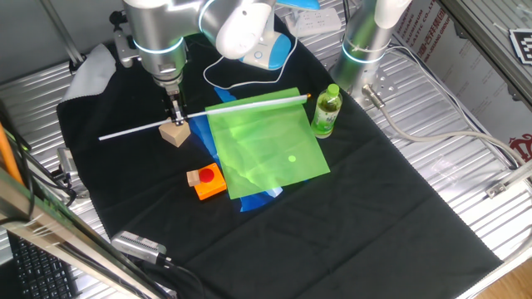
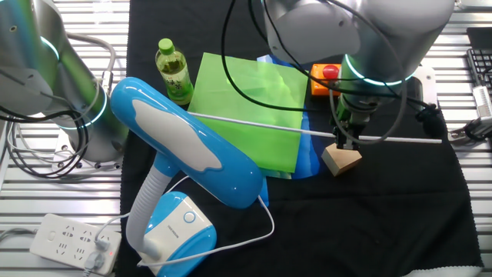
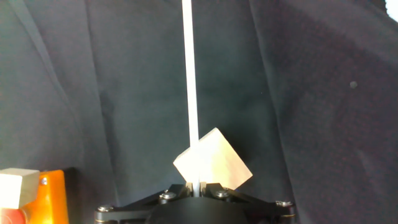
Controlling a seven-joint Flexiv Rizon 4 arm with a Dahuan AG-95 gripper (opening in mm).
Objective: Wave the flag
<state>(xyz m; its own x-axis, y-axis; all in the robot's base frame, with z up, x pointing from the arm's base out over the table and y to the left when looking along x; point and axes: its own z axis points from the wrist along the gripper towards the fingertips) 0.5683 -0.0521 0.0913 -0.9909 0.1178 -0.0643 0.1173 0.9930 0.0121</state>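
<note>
Gripper (image 1: 175, 119): pointed straight down over the black cloth (image 1: 349, 208), fingers pinched on the white stick of the flag (image 1: 266, 143), partway along the stick, close to the green sheet. In the hand view the stick (image 3: 191, 93) runs out from between the fingers and away over the cloth.

Flag: light-green sheet lies flat on the cloth, right of the gripper; stick runs across above the sheet and out to the left.

Wooden block (image 1: 175, 134): pale, just below the gripper and under the stick; contact with either not discernible.

Bottle (image 1: 327, 110): upright at the flag's right far corner, green cap on, greenish liquid inside.

Orange box (image 1: 209, 181): red button on top, at the flag's near left edge.

Blue cloth (image 1: 258, 199): mostly covered by the flag, edges showing.

Blue-white desk lamp (image 2: 188, 158): near the other fixed camera.
</note>
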